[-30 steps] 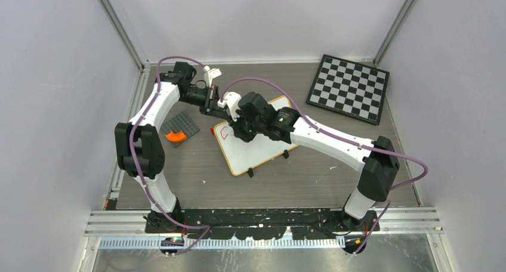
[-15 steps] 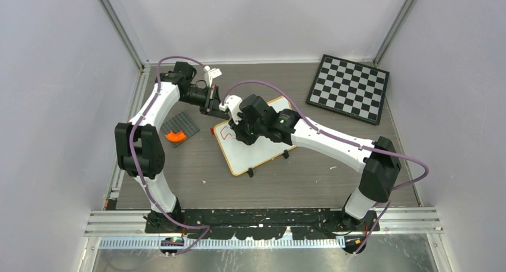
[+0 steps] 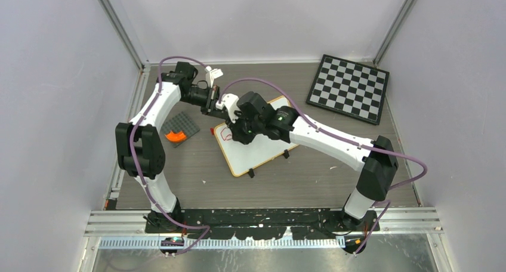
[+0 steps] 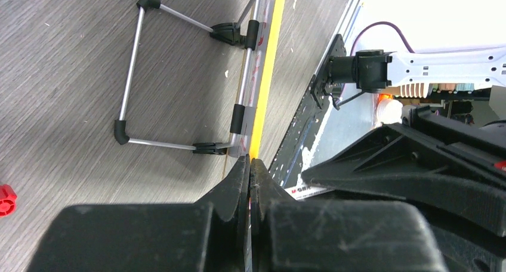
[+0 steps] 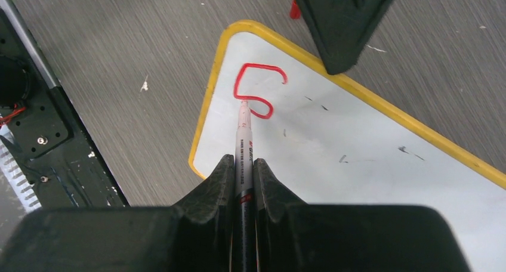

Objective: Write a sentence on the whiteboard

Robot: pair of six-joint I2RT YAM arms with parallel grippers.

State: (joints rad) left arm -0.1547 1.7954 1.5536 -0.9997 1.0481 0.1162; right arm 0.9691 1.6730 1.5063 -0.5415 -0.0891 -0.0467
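Observation:
The whiteboard (image 3: 258,150) lies tilted on the table, white with a yellow-orange rim (image 5: 210,99). My right gripper (image 5: 243,160) is shut on a marker (image 5: 244,138), and its tip touches the board near the far-left corner. Of the sentence only one red "S"-shaped letter (image 5: 238,90) shows. My left gripper (image 4: 249,160) is shut on the board's edge, with the rim (image 4: 265,75) seen edge-on and the wire stand (image 4: 128,75) behind it. In the top view the left gripper (image 3: 215,105) and the right gripper (image 3: 235,132) meet at that corner.
A black-and-white checkered board (image 3: 349,88) lies at the back right. A dark grey plate with an orange piece (image 3: 178,129) lies left of the whiteboard. A small red cap (image 5: 294,9) lies beside the board's corner. The left finger (image 5: 340,21) hangs over the board's far rim.
The right gripper has shifted a little with the marker, and the red stroke has grown into an S shape. The left gripper has stayed clamped on the board.

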